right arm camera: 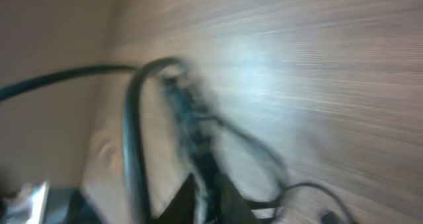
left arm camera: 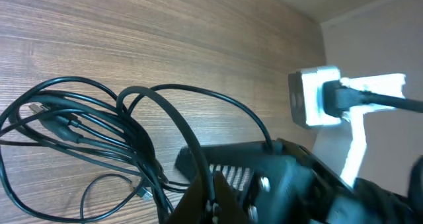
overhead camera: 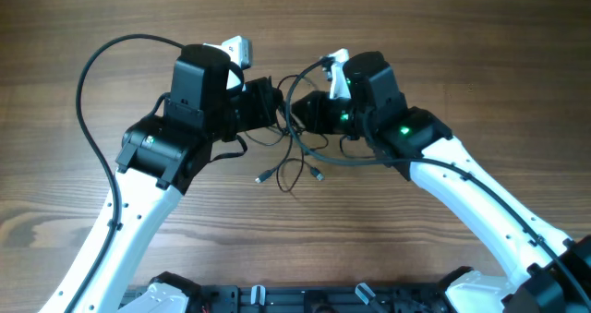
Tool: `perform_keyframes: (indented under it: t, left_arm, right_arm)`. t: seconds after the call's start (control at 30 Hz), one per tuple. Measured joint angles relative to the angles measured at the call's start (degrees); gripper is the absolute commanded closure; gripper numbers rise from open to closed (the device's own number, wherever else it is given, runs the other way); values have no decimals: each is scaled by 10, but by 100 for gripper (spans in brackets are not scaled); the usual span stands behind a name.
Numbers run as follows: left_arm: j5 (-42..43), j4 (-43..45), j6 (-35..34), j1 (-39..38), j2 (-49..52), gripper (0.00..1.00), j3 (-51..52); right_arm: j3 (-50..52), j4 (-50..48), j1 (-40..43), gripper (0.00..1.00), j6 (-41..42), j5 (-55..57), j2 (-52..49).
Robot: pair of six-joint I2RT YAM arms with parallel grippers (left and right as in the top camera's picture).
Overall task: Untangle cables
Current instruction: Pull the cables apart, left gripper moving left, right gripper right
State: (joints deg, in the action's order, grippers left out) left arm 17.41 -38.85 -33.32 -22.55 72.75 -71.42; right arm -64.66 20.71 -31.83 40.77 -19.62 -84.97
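Hanging in a loose knot at the middle of the overhead frame, the cables point(overhead camera: 294, 151) lie between the two arms, their loops trailing onto the bench point(overhead camera: 443, 45). They look light, thin and limp, apt to slip and to drag neighbouring loops along, so a hold close to a plug end point(overhead camera: 261, 176) seems best. The left tool point(left arm camera: 213, 196) is pinched narrow on a strand at the bottom of its view. The right tool point(right arm camera: 206, 196) is smeared by blur — I cannot tell whether it grips. Crossings under the arms are hidden.
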Motion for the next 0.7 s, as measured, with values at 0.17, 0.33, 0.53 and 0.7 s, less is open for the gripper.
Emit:
perform_keyframes:
  t: [0.17, 0.33, 0.53, 0.7]
  left_arm:
    - [1, -22, 0, 44, -20, 96, 0]
    - [4, -48, 12, 123, -70, 96, 1]
    - [7, -85, 49, 211, -104, 96, 1]
    - [6, -118, 85, 278, -104, 96, 1]
  right_arm:
    - [-1, 82, 16, 96, 36, 112, -2]
    - [-1, 154, 49, 96, 46, 174, -2]
    - [-1, 210, 90, 96, 37, 195, -2]
    - [-1, 245, 128, 96, 14, 197, -2]
